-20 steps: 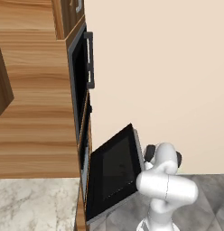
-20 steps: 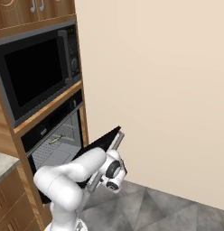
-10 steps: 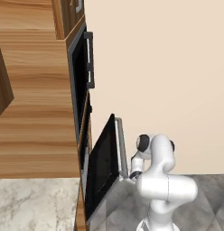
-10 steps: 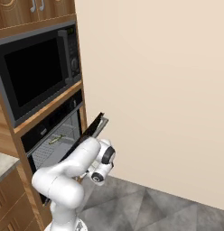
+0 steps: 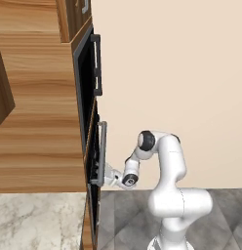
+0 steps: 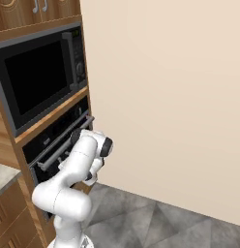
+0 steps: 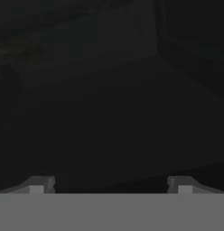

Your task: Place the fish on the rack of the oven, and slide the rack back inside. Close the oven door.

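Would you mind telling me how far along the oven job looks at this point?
Nearly finished. The large black glass oven door with its grey bar handle stands almost upright, with only a narrow gap left at the black-fronted oven. The open claw faces dark glass, apparently pushing. Through the glass, the fish and rack cannot be made out. Left: press the door fully shut.

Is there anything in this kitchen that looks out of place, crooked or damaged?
Nothing looks damaged or spilled. The one thing not yet in place is the oven door: it stands nearly upright, with a narrow gap left at its top edge. The hand is open, close against the door's dark glass.
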